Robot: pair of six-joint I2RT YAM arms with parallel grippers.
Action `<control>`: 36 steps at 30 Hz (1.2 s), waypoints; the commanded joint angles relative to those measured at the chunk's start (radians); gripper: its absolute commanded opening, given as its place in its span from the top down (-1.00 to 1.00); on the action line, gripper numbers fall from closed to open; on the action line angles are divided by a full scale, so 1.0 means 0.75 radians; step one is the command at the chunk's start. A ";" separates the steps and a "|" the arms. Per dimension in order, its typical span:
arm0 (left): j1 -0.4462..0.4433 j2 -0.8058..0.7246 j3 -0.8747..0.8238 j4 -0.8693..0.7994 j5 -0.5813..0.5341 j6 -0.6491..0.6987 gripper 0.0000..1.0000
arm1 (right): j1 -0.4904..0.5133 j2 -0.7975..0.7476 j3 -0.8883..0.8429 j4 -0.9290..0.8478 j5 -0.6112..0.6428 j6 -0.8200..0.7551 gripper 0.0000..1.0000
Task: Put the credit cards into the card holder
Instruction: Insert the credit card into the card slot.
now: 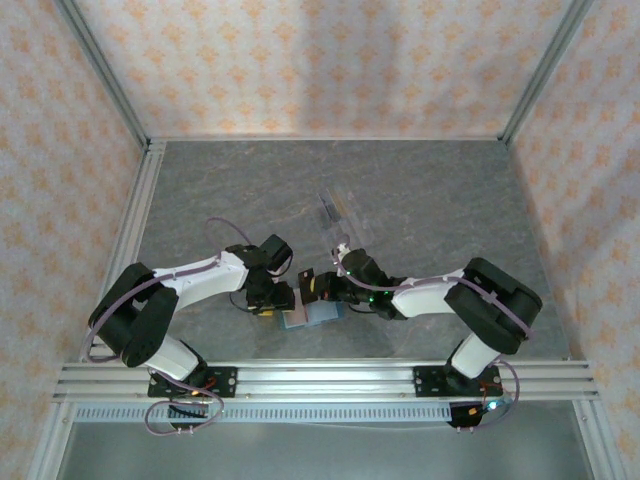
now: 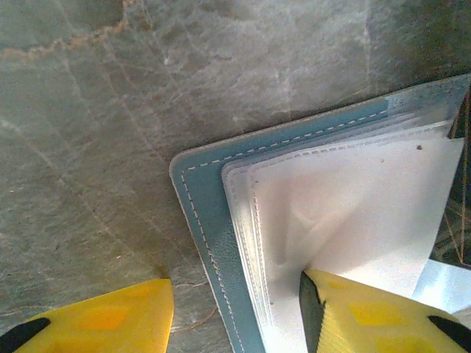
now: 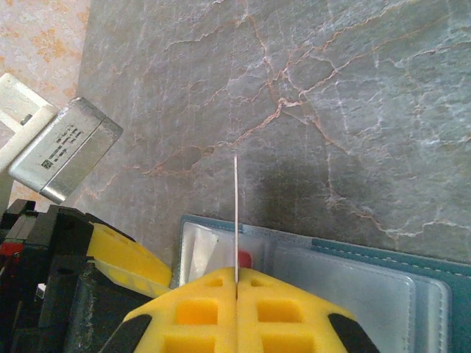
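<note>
One card (image 3: 235, 206), edge-on, pinched in right tool (image 3: 235, 278) above open card holder (image 3: 353, 283); left tool (image 2: 235, 285) spread, seemingly pinning it.

top: high, looking down on table (image 1: 450, 200) | wrists: close, both apparently over card holder (image 2: 213, 243)

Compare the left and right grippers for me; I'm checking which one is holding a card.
The left gripper is open; the right gripper is shut on a card seen edge-on. The left gripper straddles the card holder's edge; the right gripper hangs over its open inside. Both have yellow fingers.
</note>
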 commanded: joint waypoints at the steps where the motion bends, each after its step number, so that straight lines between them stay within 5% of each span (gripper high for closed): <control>1: -0.003 0.015 -0.032 -0.022 -0.047 0.020 0.02 | 0.014 0.007 0.002 0.050 -0.013 0.023 1.00; 36: -0.003 0.012 -0.039 -0.003 -0.034 0.021 0.01 | 0.045 -0.005 -0.022 -0.194 -0.175 0.033 1.00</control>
